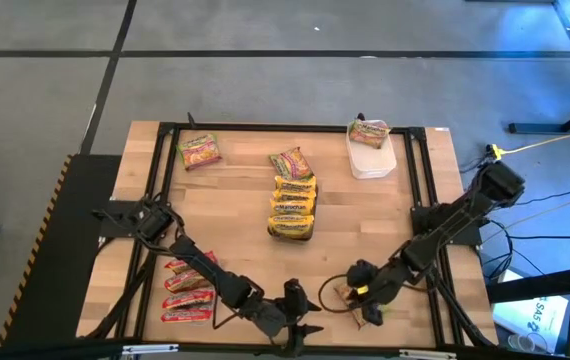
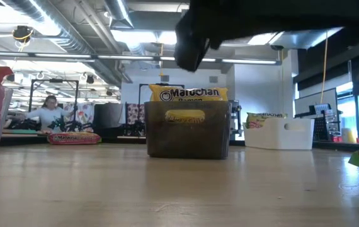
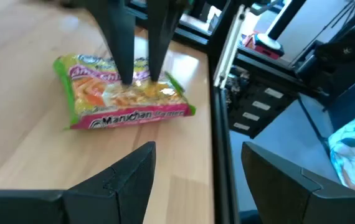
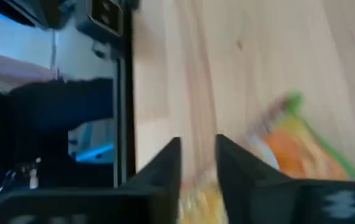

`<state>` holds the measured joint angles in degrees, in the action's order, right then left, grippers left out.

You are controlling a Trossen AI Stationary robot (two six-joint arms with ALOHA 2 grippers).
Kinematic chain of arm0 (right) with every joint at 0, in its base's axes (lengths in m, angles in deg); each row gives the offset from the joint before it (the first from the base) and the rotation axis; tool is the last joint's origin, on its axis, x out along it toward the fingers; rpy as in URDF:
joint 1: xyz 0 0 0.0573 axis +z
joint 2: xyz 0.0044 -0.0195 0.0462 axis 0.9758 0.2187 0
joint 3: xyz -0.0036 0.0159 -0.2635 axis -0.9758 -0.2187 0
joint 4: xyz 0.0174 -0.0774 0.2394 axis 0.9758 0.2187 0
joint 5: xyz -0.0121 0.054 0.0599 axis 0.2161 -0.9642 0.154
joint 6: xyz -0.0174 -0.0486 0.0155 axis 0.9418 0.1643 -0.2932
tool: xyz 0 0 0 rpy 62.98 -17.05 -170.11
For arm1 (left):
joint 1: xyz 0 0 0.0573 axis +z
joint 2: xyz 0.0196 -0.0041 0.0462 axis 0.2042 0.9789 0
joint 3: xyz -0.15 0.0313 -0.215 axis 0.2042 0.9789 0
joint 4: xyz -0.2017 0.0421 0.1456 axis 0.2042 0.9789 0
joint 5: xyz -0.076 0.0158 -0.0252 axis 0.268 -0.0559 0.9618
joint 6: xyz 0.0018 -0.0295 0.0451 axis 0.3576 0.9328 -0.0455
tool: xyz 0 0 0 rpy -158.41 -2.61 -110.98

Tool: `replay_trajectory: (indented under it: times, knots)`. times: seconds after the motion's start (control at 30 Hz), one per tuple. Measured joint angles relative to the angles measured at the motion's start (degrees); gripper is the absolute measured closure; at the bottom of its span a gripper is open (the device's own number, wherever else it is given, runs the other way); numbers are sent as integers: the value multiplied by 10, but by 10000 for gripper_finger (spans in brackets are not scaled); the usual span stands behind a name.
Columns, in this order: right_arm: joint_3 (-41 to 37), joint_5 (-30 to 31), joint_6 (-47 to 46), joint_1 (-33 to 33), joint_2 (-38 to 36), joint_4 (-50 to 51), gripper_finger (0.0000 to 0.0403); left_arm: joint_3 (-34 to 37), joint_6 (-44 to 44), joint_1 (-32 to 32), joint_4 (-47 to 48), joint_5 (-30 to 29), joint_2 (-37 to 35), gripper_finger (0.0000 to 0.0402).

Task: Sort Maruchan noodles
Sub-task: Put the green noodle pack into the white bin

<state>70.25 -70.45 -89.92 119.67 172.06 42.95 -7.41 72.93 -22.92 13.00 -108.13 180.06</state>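
Right hand (image 1: 365,300) at desk's (image 1: 235,200) near edge, fingers nearly together over green-pink packet (image 3: 124,99), held above it; not gripping it. Left hand (image 1: 300,322) beside, spread, empty.

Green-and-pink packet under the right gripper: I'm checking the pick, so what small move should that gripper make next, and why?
Probably a small move down with the fingers opening, to reach the packet: the right gripper is still above the packet, and the packet lies flat on the table.
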Motion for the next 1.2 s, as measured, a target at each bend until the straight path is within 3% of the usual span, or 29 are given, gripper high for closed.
replay_trajectory:
  times: [0.13, 0.27, 0.37, 0.53, 0.73, 1.0, 1.2]
  knots:
    - [0, -9, -62, 20, -55, 100, 231, -1, 0, 12, -13, 10, 7, 170]
    - [-2, 76, -138, 80, -113, 190, 156, -4, -8, 27, -25, 19, 19, 170]
    - [-4, 124, -206, 120, -140, 244, 126, -27, -16, 32, -20, 27, 41, 170]
    - [-80, 131, -301, 152, -166, 186, 116, -116, -43, 42, -12, 58, 108, 170]
    - [-193, 133, -356, 154, -173, 25, 116, -202, -60, 49, 63, 35, 165, 170]
    - [-256, 132, -391, 154, -171, -95, 116, -210, -52, 66, 66, 21, 200, 170]
    - [-257, 138, -402, 154, -143, -99, 116, -211, -34, 75, 61, 22, 212, 170]
